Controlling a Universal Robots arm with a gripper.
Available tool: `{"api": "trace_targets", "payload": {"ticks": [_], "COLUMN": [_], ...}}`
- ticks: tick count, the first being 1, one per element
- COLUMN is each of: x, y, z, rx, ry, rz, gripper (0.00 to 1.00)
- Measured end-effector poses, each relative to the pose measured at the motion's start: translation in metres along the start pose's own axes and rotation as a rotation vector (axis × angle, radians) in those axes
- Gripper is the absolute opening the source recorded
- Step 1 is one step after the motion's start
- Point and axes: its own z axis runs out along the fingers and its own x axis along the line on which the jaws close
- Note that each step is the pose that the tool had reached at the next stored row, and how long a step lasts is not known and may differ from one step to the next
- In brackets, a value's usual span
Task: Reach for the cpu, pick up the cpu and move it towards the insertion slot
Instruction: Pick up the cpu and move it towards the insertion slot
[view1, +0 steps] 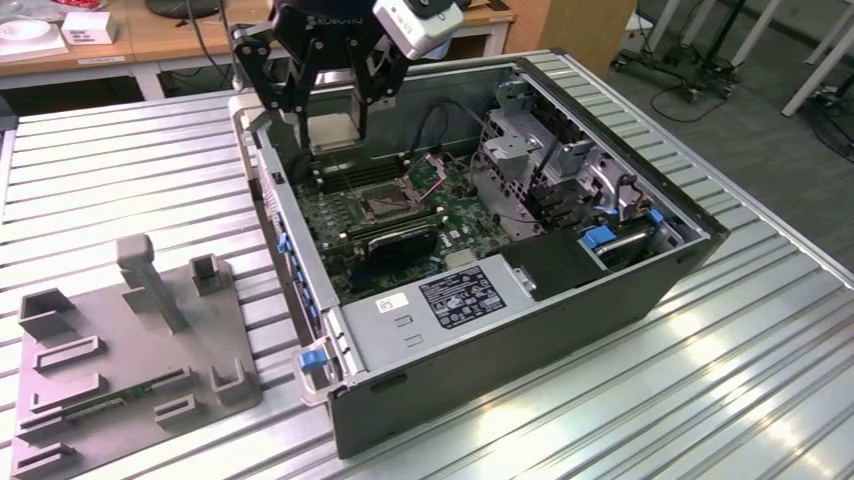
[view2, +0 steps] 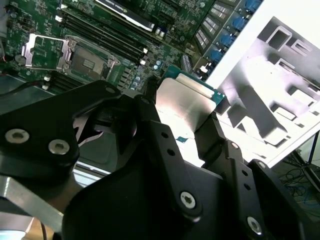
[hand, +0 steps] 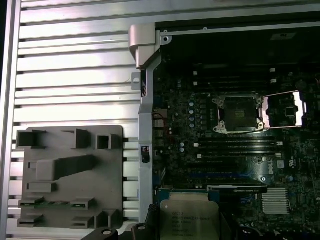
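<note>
The open computer case (view1: 534, 330) lies on the slatted table (view1: 120, 180). At its twelve o'clock edge the gripper (view1: 334, 125) is closed on the chip (view1: 332, 130), above the board; the socket (view1: 383, 205) sits toward six o'clock of it.

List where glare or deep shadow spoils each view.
Exterior view: ceiling light streaks across the slatted metal table. Second wrist view: the table and the grey fixture are washed out white, and the cpu shows a soft sheen. First wrist view: the case interior above the insertion slot sinks into black.
</note>
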Motion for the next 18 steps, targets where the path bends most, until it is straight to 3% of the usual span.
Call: {"api": "trace_targets", "payload": {"ticks": [9,18], "x": [-0.0055,-0.0167], "y": [0.0022,0.0127], "z": [0.0008,0.003], "rx": [-0.0001,-0.0001], "ry": [0.0,0.0], "rz": [0.0,0.0], "gripper": [0.54,0.54]}}
